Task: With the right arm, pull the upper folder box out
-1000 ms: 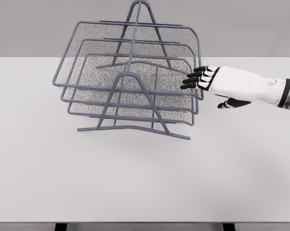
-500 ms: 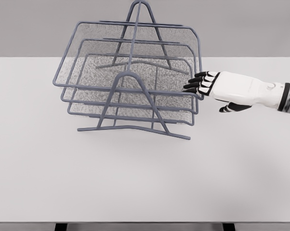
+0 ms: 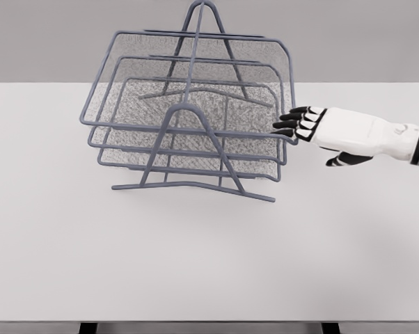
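No text, label, brand, number or sign can be read anywhere in the head view. The white back of the right hand [image 3: 349, 132] carries a faint grey mark near the wrist, too small and blurred to make out as letters or a logo. The wire folder rack [image 3: 188, 125] and the tabletop [image 3: 209, 257] bear no lettering.

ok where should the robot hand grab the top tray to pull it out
Grip the top tray by its right rim, near the front corner, coming from the right. That wire edge juts past the frame there, and the right robot hand already sits beside it.
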`<action>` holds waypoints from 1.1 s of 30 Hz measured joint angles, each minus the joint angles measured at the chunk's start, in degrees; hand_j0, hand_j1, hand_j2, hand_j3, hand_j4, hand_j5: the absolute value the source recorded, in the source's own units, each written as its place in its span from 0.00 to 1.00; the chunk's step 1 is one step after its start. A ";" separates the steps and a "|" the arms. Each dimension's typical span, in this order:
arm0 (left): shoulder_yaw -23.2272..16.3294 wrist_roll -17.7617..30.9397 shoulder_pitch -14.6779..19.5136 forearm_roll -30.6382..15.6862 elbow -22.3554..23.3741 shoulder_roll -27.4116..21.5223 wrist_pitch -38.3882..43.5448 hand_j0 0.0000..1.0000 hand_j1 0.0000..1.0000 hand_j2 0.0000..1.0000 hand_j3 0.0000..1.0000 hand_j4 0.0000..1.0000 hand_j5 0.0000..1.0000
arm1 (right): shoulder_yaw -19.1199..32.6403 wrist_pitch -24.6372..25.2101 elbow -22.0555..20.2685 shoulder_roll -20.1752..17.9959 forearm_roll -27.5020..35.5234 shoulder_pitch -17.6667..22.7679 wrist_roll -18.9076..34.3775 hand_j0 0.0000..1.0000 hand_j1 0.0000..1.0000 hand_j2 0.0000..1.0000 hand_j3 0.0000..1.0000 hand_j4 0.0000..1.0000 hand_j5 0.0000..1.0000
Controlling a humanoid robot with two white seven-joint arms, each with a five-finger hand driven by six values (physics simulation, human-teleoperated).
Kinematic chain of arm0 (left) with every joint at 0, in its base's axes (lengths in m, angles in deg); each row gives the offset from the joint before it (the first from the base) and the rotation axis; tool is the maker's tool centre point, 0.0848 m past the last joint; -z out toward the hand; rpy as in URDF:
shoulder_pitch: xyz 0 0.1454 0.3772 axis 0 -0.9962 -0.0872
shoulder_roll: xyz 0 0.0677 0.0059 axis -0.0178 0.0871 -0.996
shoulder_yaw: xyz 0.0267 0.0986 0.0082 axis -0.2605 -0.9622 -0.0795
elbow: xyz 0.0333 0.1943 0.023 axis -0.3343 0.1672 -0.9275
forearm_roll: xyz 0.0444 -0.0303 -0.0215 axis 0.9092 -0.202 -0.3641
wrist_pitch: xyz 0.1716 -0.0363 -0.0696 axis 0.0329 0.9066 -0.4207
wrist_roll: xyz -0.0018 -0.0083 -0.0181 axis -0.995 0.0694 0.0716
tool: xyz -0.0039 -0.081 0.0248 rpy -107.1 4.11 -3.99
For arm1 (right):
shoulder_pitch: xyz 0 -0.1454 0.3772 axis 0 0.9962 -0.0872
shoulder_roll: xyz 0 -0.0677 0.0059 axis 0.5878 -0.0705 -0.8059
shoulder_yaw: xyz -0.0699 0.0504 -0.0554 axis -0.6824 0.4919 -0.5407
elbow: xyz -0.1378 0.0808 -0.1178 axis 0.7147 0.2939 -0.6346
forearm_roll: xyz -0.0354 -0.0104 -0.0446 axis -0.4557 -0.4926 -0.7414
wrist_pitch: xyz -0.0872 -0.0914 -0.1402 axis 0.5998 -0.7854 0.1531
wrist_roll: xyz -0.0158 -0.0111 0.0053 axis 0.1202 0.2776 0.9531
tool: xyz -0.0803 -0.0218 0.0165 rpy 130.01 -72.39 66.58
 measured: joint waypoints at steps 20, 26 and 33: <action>0.01 0.00 0.00 0.00 0.00 0.00 0.00 1.00 1.00 1.00 1.00 1.00 1.00 | 0.25 0.17 -0.83 -5.37 3.43 1.05 -0.17 1.00 1.00 1.00 1.00 1.00 1.00; 0.01 0.00 0.00 0.00 0.00 0.00 0.00 1.00 1.00 1.00 1.00 1.00 1.00 | 0.37 0.24 -0.99 -7.00 4.44 1.67 -0.27 1.00 1.00 1.00 1.00 1.00 1.00; 0.02 0.00 0.00 0.00 0.00 0.00 0.00 1.00 1.00 1.00 1.00 1.00 1.00 | 0.63 0.38 -1.09 -9.06 5.91 1.67 -0.36 1.00 1.00 1.00 1.00 1.00 1.00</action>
